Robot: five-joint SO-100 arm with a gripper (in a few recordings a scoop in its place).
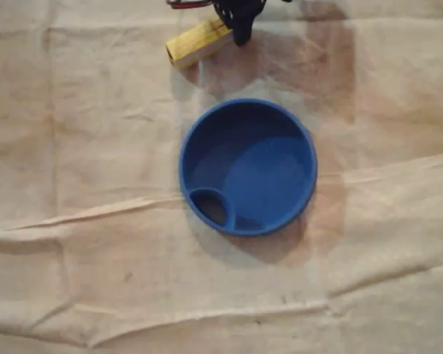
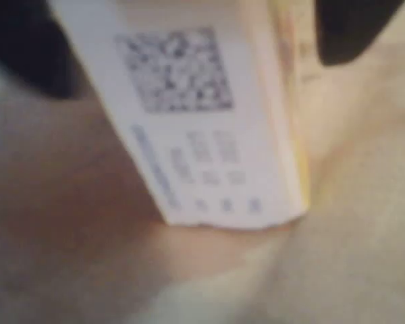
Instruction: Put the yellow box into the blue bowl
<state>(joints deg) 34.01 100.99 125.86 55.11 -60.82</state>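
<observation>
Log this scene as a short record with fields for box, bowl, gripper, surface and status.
cloth: beige, creased
blue bowl: upright, empty, small oval pocket at its lower-left rim
yellow box: lying on the cloth beyond the bowl's top edge in the overhead view
gripper: at the box's right end; wrist view shows fingers either side of it, grip unclear
status: box not yet in bowl

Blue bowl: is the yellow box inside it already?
No, in the overhead view the yellow box is outside the blue bowl, over the cloth beyond its upper rim.
</observation>
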